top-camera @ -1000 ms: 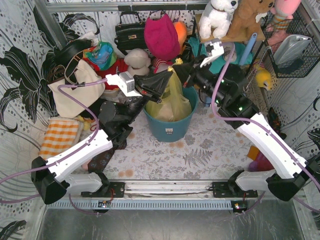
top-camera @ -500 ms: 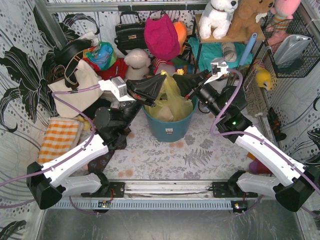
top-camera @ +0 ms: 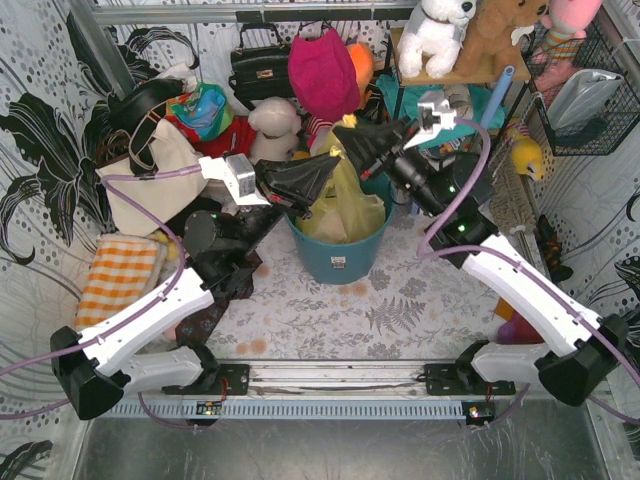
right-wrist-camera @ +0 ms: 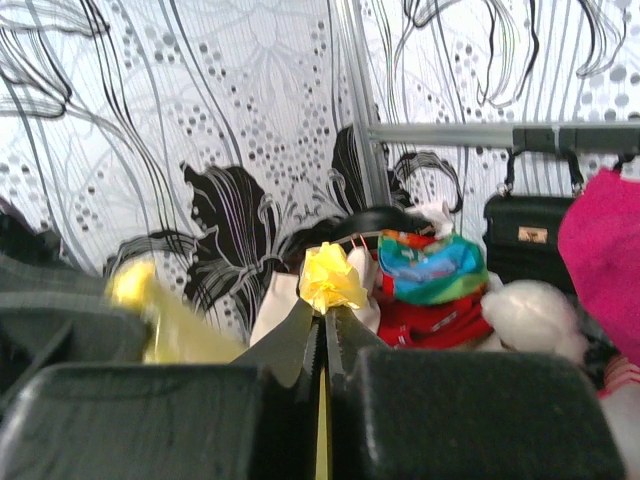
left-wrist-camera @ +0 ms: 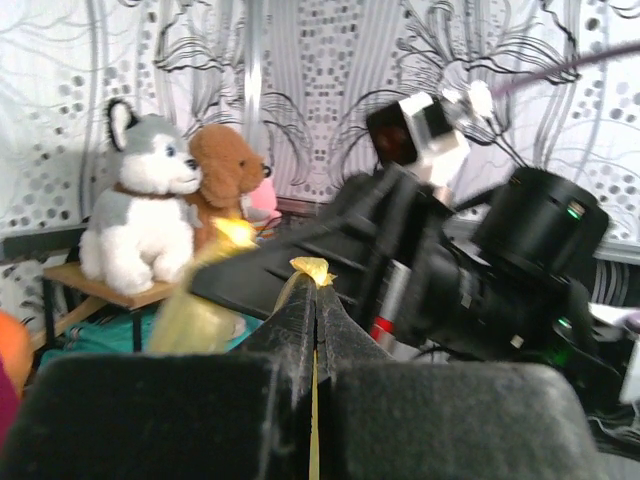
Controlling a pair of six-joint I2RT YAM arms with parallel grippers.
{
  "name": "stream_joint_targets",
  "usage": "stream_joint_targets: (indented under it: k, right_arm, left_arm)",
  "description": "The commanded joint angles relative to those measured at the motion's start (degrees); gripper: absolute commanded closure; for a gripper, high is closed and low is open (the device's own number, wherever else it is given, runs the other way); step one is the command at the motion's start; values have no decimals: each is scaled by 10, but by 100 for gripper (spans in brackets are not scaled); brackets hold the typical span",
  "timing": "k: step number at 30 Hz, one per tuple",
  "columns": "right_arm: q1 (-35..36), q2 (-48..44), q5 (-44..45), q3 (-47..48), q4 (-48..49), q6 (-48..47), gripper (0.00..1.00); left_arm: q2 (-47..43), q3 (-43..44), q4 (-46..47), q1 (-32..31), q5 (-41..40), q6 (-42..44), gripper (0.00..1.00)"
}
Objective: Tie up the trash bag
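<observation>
The trash bag is seated in the teal bucket at the far middle of the table, its yellow top drawn up above the rim. One strip of plastic is pinched between the closed fingers of the left gripper, just left of the bag's peak, and a yellow tuft is seen poking past the tips. Another crumpled end is clamped tight by the right gripper, slightly farther back. Both grippers are held near each other above the bucket.
</observation>
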Motion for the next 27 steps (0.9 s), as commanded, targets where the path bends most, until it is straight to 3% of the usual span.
stream_joint_targets:
  k: [1,7,17,27]
  right_arm:
    - [-2,61,-17,118,-36,51,100]
    - [-4,173,-113,313,-144,90,100]
    - [-81,369,-328,572,-224,241,100]
    - [-94,435,-421,600,-133,367,100]
  left_arm:
    - [18,58,-24,3,98,17,100]
    - [86,177,-105,3,193,53,100]
    - [155,301,-133,4,194,105,100]
    - [231,394,-106,8,138,106,100]
